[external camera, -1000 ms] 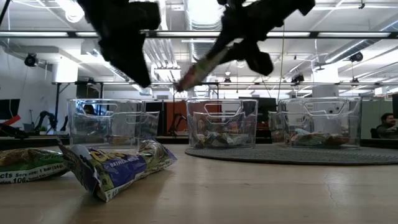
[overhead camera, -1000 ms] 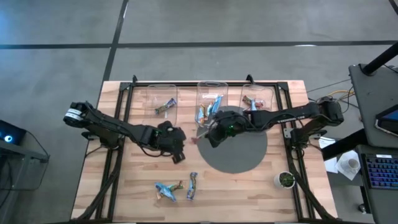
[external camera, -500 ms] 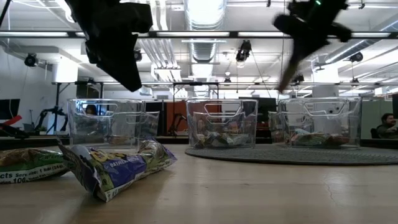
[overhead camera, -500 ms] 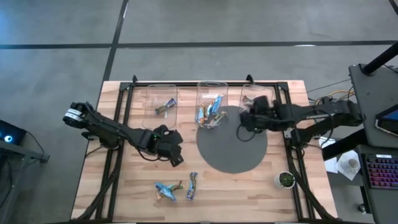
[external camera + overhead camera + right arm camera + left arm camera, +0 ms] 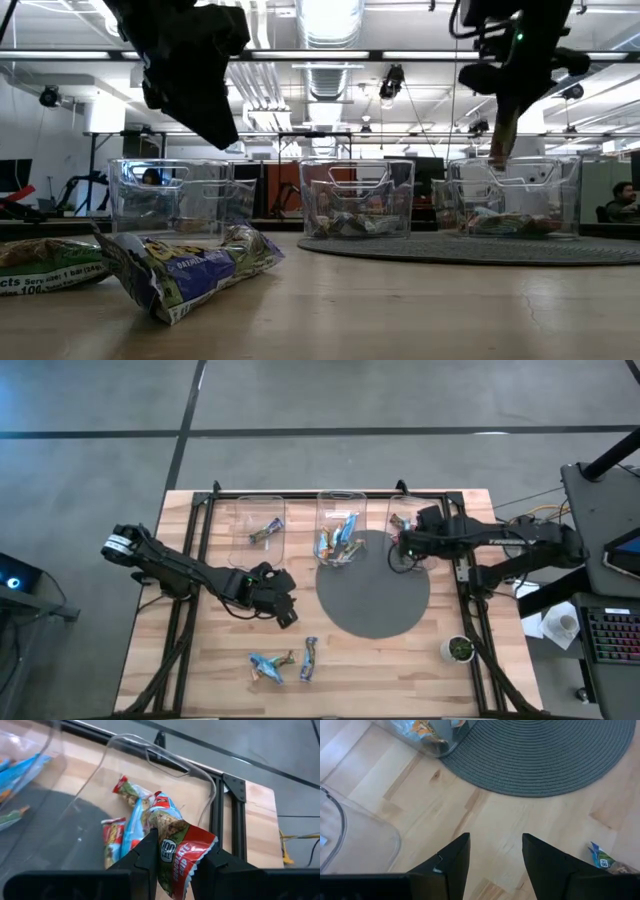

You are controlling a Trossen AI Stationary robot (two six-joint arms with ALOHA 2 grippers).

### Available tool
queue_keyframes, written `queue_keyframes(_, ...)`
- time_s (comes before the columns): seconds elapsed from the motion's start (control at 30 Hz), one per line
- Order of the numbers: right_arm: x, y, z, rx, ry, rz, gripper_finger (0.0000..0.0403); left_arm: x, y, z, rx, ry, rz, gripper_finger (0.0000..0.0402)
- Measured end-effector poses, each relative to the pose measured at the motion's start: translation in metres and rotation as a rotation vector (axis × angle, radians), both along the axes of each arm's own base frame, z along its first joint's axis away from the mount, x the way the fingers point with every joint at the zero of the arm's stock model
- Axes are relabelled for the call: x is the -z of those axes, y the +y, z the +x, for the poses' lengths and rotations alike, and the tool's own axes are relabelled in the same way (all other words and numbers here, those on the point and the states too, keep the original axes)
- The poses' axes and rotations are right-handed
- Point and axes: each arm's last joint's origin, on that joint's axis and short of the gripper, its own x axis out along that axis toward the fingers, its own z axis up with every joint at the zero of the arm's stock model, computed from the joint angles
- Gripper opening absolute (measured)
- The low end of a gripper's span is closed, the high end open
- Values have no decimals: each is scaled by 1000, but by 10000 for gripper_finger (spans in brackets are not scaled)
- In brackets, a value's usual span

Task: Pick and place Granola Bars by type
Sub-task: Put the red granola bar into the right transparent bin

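My right gripper [image 5: 404, 546] hangs over the right clear bin [image 5: 414, 518], shut on a red multicoloured granola bar [image 5: 176, 845]. That bin holds a few similar bars [image 5: 124, 827]. The middle bin [image 5: 340, 510] holds blue bars [image 5: 338, 538], and the left bin [image 5: 258, 510] holds one bar [image 5: 266, 531]. Three bars [image 5: 268, 665] [image 5: 309, 658] lie flat on the wood near the table's near edge. My left gripper [image 5: 284, 610] is open above bare wood, left of the mat, and touches nothing. My right gripper pinches the red multicoloured bar by one end [image 5: 181, 866] between its two fingers [image 5: 149, 854], which point down from above. The bar is lifted clear. It hangs below the fingers [image 5: 497, 142], nearly upright, just above the right bin's rim [image 5: 512, 162].
A round grey woven mat [image 5: 372, 600] lies under the front of the middle and right bins. A small potted plant [image 5: 460, 649] stands near the right near corner. Black frame rails [image 5: 470, 610] run along both table sides. Bare wood [image 5: 485, 820] lies under the left gripper.
My right gripper has carried the bar from over the mat's left far edge, toward the table's right and far edge, to above the right bin. The bar, slanted before, now hangs nearly upright. The gripper has stayed shut on it.
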Motion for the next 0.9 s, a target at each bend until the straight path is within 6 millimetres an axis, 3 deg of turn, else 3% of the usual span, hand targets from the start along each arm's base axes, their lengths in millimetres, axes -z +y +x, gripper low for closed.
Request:
queue_keyframes(0.27,16,-23,2,-4,-7,25,72,0,0,0,0,-3,0,163)
queue_keyframes(0.6,39,-29,2,13,-2,-97,80,0,0,0,-7,-5,4,163)
queue_keyframes(0.73,56,-27,5,-35,-57,4,104,0,0,0,-8,-6,3,163)
queue_keyframes(0.9,70,-25,4,-43,-87,73,166,0,1,0,-11,-6,3,163)
